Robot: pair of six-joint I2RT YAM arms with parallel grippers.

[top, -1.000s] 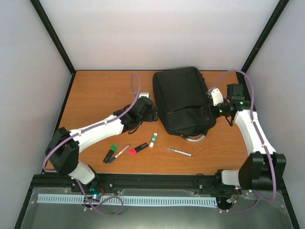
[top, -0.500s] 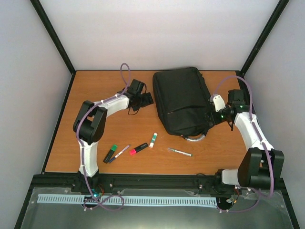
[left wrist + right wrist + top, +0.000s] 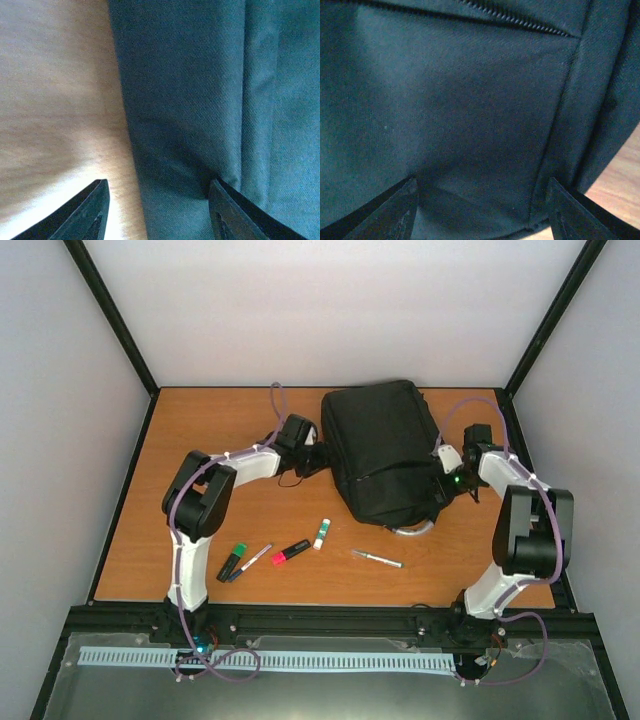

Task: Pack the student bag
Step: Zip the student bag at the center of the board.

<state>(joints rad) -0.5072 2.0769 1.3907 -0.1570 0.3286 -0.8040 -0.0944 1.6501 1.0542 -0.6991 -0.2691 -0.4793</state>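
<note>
Overhead, the student bag (image 3: 383, 450) lies flat at the back-centre of the bench (image 3: 210, 430), its grey loop handle (image 3: 412, 531) curling out from the near end. The left gripper (image 3: 318, 456) meets the bag's left flank and the right gripper (image 3: 443, 483) its right flank, towards the near corner.

Left wrist view: the fingers (image 3: 95, 212) stand well apart and straddle the bag's side edge, one over bare wood, the other against dark fabric. No fold is visibly pinched.

Right wrist view: the jaws are likewise parted, with bag cloth filling the whole gap and a zip line (image 3: 520, 22) crossing above. Whether the tips press into the cloth cannot be told. Neither gripper holds anything that can be made out.

Five writing items wait unpacked on the near half of the bench, well apart from the bag: a green marker (image 3: 233, 560), a white pen (image 3: 256, 559) with a dark blue cap, a red highlighter (image 3: 291, 551), a green-and-white stick (image 3: 321, 532) and a silver pen (image 3: 377, 559).

Step in hand, as judged: taking hold of the bag from both sides, to steady or reposition it before any opening. The bag looks zipped shut, so packing proper has not begun.

Next move calls for both jaws to bite on fabric or seam rather than slide off the soft panel, then for a zip pull to be found; none is visible here.
</note>
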